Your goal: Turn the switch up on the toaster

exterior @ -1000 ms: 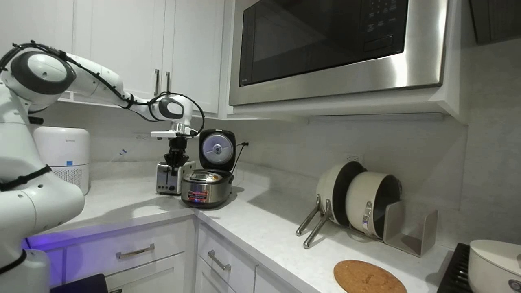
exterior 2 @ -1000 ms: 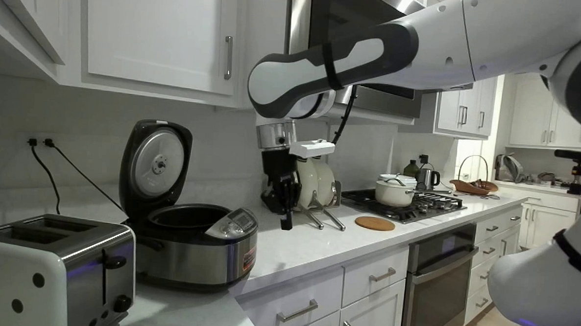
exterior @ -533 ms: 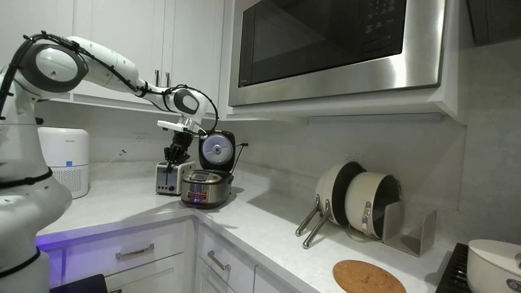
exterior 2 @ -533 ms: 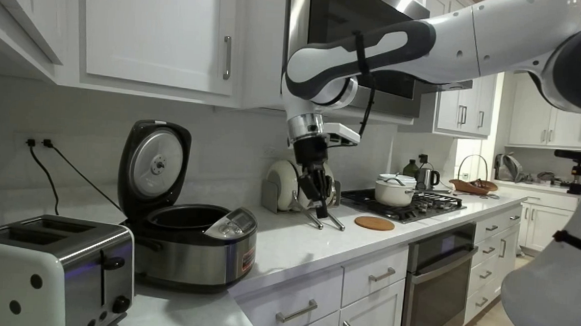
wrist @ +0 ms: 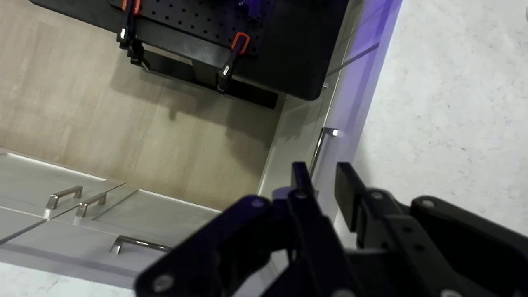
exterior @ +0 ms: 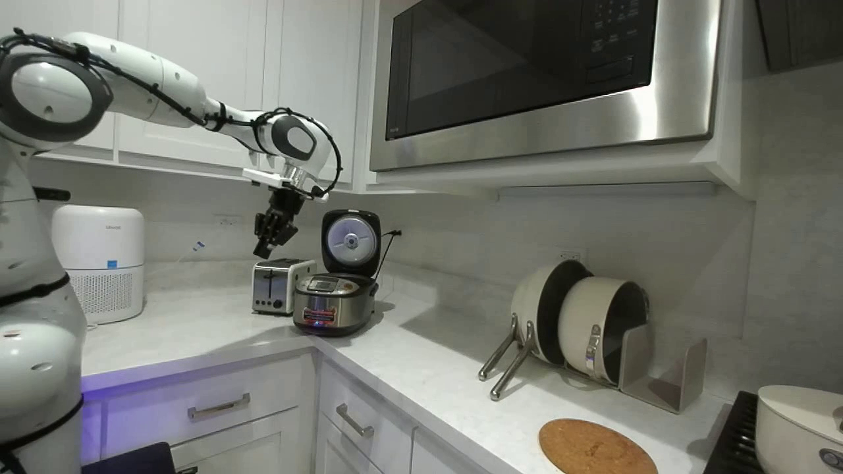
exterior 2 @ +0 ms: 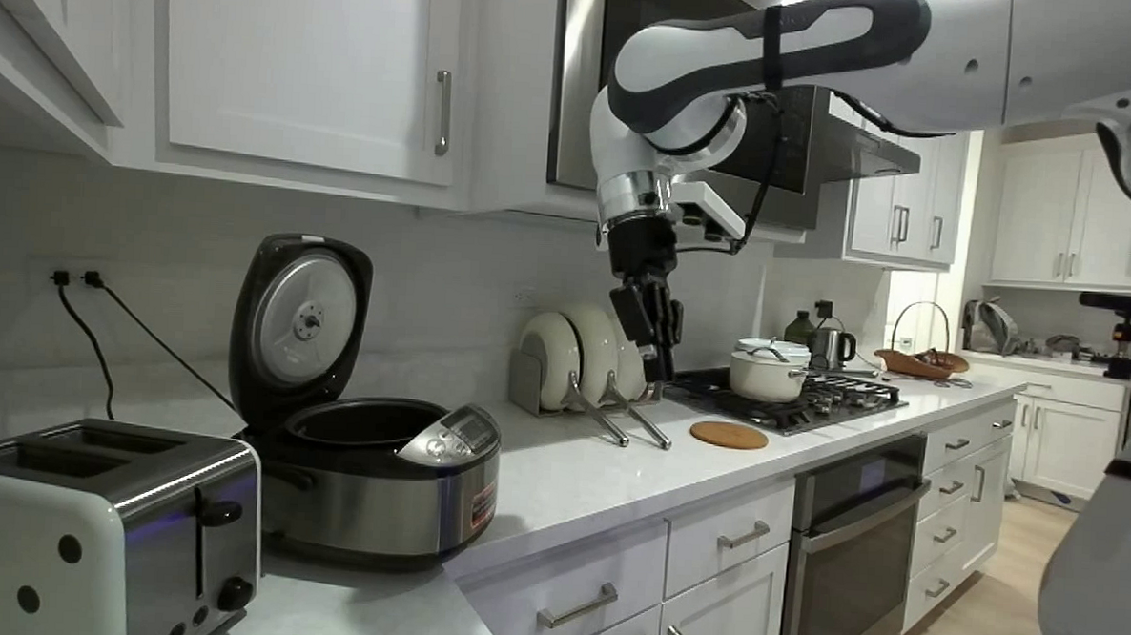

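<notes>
The toaster (exterior 2: 188, 540) is a boxy silver-metal toaster with white, black-spotted sides. In an exterior view its black lever knob (exterior 2: 221, 512) sits near the top of its slot, with a round dial (exterior 2: 236, 591) below. The toaster also shows in an exterior view (exterior: 271, 289), small beside the rice cooker. My gripper (exterior 2: 657, 364) hangs well apart from the toaster, higher than the counter; it also shows in an exterior view (exterior: 263, 251). In the wrist view my gripper (wrist: 321, 175) has its fingers apart with nothing between them. The toaster is out of the wrist view.
A round steel rice cooker (exterior 2: 376, 500) with its lid up stands right beside the toaster. A white appliance (exterior: 105, 263) stands on the counter (exterior: 197, 329). Pans in a rack (exterior: 579, 322) and a cork mat (exterior: 596, 447) lie along the counter. A drawer handle (wrist: 317, 150) shows below my fingers.
My gripper has risen and drawn away from the toaster and rice cooker, and it is more tilted. The toaster and its lever look unchanged.
</notes>
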You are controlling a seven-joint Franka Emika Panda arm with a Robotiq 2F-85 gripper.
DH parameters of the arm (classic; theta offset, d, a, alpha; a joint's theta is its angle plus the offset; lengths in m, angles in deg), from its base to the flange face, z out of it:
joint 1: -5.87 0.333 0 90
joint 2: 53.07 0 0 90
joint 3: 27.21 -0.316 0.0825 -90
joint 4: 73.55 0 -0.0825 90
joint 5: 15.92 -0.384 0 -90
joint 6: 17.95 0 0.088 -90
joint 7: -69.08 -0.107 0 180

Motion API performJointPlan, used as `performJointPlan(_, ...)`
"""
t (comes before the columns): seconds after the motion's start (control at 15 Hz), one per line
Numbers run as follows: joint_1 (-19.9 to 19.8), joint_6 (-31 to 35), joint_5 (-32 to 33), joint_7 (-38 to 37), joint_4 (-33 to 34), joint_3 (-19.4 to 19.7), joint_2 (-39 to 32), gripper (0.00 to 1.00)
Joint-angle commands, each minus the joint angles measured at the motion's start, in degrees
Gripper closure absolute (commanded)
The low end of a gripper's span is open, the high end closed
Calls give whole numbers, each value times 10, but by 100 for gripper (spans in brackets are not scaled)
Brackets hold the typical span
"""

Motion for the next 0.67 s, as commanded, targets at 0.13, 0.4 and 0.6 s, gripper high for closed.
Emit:
performJointPlan(0.13, 63, -4, 11, -44, -8, 41, 31, 28)
performJointPlan(0.4, 75, 0, 19, -56, -11, 46, 39, 1)
performJointPlan(0.6, 78, 1, 25, -62, -10, 46, 41, 0)
